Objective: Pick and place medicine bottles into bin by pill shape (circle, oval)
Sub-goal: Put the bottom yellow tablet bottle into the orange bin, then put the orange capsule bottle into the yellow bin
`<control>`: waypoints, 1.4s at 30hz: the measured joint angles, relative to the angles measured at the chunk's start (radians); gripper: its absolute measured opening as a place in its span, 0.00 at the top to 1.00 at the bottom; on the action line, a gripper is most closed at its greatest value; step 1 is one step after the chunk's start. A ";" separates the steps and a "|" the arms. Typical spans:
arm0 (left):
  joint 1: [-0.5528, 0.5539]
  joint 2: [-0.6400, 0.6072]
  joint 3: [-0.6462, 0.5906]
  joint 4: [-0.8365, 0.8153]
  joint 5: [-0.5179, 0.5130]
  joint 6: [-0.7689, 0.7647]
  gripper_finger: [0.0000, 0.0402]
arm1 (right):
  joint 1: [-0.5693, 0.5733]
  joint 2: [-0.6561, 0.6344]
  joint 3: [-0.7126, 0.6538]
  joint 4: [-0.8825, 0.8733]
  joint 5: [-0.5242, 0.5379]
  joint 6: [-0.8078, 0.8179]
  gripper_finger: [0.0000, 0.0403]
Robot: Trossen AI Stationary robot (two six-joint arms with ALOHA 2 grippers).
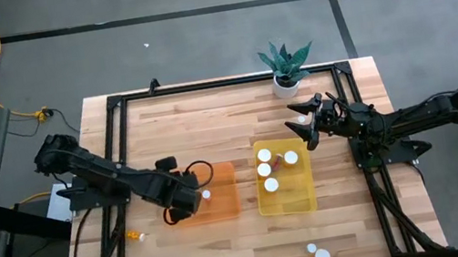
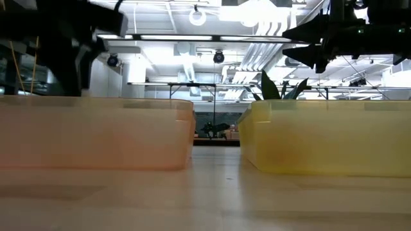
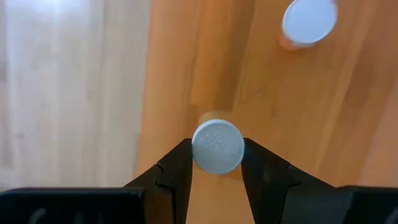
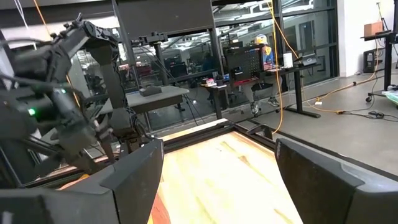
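Bottle (image 3: 217, 146) clamped at white cap between left gripper (image 3: 216, 168) fingers, long axis running straight ahead of jaws, down toward orange bin (image 1: 227, 204) floor directly beneath. Right gripper (image 1: 308, 127) spread wide, empty, above far corner of yellow bin (image 1: 264, 206).

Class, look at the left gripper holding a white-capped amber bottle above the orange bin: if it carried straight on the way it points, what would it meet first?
Probably the orange plastic bin's floor. The left gripper points down into it, clamping the white-capped amber medicine bottle; a second capped bottle stands off to the side. Depth is unclear.
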 joint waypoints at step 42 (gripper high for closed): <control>-0.052 -0.299 0.009 0.575 -0.334 0.320 0.45 | 0.000 0.000 0.000 -0.015 -0.001 0.000 0.25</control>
